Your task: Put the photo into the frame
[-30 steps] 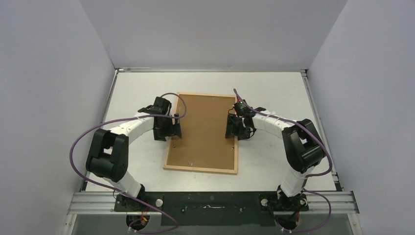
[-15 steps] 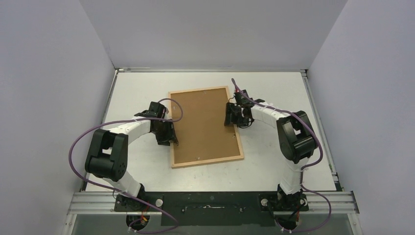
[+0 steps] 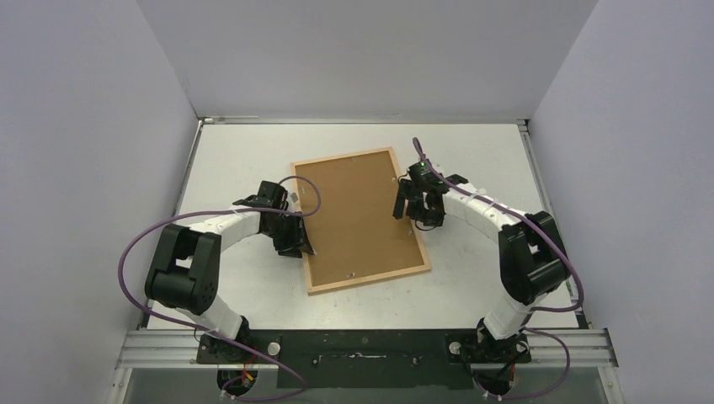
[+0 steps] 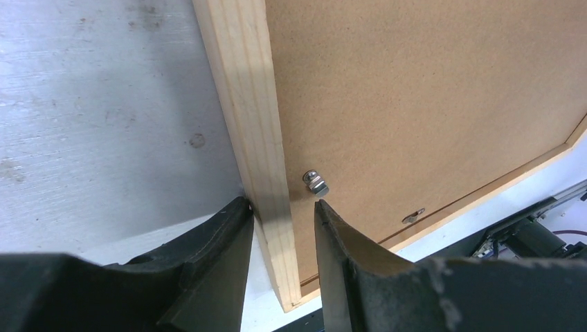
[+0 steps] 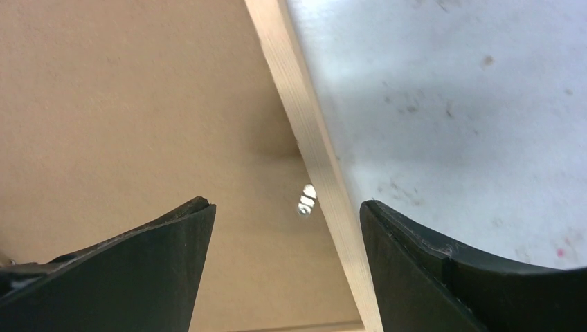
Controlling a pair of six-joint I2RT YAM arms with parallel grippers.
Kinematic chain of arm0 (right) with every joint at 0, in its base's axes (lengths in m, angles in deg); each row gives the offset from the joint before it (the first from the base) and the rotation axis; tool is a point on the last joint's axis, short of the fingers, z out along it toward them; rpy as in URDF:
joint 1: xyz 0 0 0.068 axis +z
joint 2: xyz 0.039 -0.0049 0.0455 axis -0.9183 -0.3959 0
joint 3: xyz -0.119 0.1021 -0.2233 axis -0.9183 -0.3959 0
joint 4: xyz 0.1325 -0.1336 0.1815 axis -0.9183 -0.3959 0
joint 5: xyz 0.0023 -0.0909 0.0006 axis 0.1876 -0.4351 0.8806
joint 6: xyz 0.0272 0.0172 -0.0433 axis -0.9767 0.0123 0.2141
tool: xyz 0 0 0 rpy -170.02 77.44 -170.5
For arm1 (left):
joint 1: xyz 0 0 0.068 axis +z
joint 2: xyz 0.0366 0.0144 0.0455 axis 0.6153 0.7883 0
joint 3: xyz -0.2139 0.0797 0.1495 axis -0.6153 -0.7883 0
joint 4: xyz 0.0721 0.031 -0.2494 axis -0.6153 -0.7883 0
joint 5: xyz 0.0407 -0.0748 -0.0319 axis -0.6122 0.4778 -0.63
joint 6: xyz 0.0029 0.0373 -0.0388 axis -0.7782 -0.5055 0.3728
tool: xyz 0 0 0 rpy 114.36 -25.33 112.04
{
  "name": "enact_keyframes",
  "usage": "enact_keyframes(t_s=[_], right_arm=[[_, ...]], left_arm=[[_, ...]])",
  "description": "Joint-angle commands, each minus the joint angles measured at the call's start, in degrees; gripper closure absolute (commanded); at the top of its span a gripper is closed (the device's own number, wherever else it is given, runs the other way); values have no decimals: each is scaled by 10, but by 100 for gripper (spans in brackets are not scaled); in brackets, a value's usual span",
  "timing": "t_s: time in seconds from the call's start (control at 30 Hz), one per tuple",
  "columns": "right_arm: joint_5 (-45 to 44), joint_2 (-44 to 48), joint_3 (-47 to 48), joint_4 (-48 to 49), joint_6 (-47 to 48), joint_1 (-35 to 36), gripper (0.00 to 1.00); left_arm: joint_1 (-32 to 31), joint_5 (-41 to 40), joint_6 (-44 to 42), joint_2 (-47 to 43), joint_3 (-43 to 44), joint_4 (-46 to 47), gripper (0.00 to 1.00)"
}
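the frame (image 3: 368,279) lies skewed on the worktop (image 3: 236,160), brown backing board (image 3: 354,215) up. left gripper (image 4: 281,203) straddles the frame's left bar, one finger touching wood; whether it pinches, i cannot tell. right gripper (image 5: 284,203) is released, spread wide over the frame's right bar.

Item 1, left arm (image 3: 227,223): elbow is jutting out to the left, forearm is lying low and angling in toward the centre. Item 2, left gripper (image 4: 282,207): is pointing downward, its fingers (image 4: 214,263) are standing narrowly apart. Item 3, right arm (image 3: 471,206): elbow is jutting right, forearm is angling inward. Item 4, right gripper (image 5: 284,207): is pointing downward, jaws are standing spread wide.
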Motion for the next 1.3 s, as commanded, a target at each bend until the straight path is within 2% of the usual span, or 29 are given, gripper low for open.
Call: enact_keyframes(t_s=[0.0, 0.13, 0.27, 0.63, 0.87, 1.03, 1.17, 1.2, 1.23, 1.27], right_arm=[[-30, 52, -39, -32, -19, -1, 22], [-25, 38, -33, -37, -15, -6, 21], [-33, 13, -23, -20, -57, -6, 25], [-85, -30, -8, -18, -112, 5, 57], [-60, -17, -25, -3, -98, 5, 73], [20, -21, -37, 32, -54, 4, 74], [62, -31, -36, 34, -19, 3, 79], [60, -30, -33, 26, -16, 3, 77], [54, -28, -30, 18, -16, 3, 62], [43, -26, -26, 6, -20, 3, 52]], left_arm=[[-3, 36, -5, -9, -7, 20, 64], [-3, 38, -12, -3, -7, 16, 64], [-3, 33, -18, 2, -5, 9, 64], [-2, 28, -29, 16, 4, -1, 64], [-2, 30, -25, 19, 4, 2, 64], [-2, 31, -21, 19, 4, 6, 64], [-2, 32, -19, 21, 6, 9, 64], [-2, 32, -18, 21, 7, 10, 64], [-2, 31, -18, 21, 7, 11, 64], [-2, 30, -17, 21, 7, 12, 64]])
